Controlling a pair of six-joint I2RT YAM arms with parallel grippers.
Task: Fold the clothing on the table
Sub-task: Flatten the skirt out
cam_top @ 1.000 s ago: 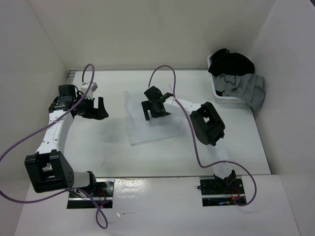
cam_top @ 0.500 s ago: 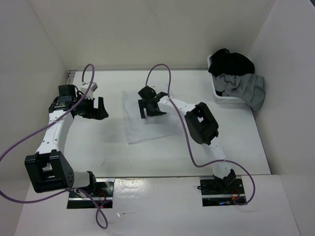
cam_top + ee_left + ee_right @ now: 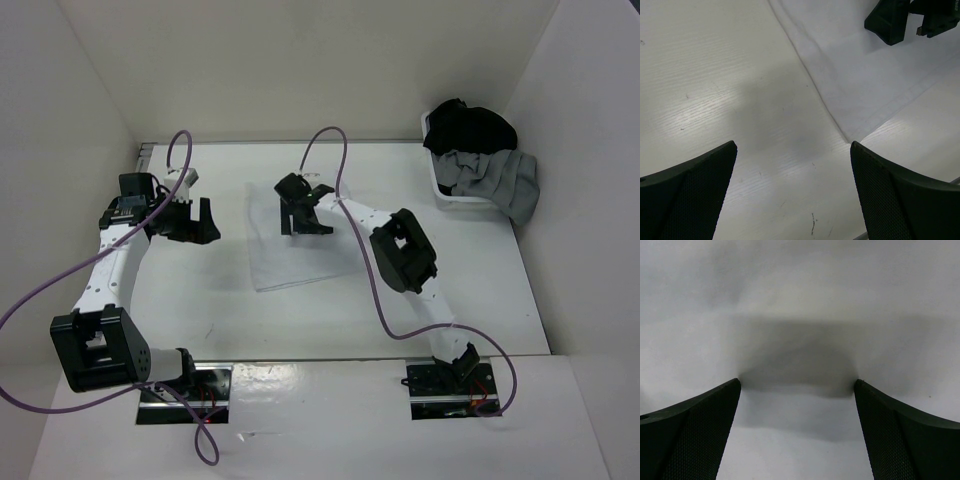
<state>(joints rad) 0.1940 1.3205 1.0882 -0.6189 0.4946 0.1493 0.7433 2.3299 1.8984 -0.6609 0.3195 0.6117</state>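
One white garment, two open grippers, one bin of spare clothes

We count one table (image 3: 480, 290), white and rectangular, with its metal rail showing at the 11 o'clock corner; its near edge runs along the shelf that carries the arm bases. Two arms stand on that shelf, at 7 and at 5 o'clock.

There is one piece of clothing (image 3: 300, 262) (image 3: 865, 75) (image 3: 800, 300). It lies flat as a rough rectangle just toward 9 o'clock of the table's middle. White on white makes its outline faint from above; the left wrist view shows its seamed edge more clearly.

At 2 o'clock sits one white bin (image 3: 445, 197), partly covered by what it holds: one black garment (image 3: 470, 128) heaped on top and one grey garment (image 3: 505, 180) spilling over its 3 o'clock side.

Of the two grippers, the left gripper (image 3: 200, 225) (image 3: 795, 200) hangs above bare table at 9 o'clock, beside the clothing and apart from it, fingers spread wide and empty. The right gripper (image 3: 300, 215) (image 3: 797, 435) is over the 12 o'clock part of the clothing, fingers likewise wide apart with only cloth and shadow between them. We cannot tell whether its tips touch the fabric.

Two purple cables, a left cable (image 3: 178, 137) and a right cable (image 3: 325, 135), loop above the arms, and the left one is cut off at the picture's edge
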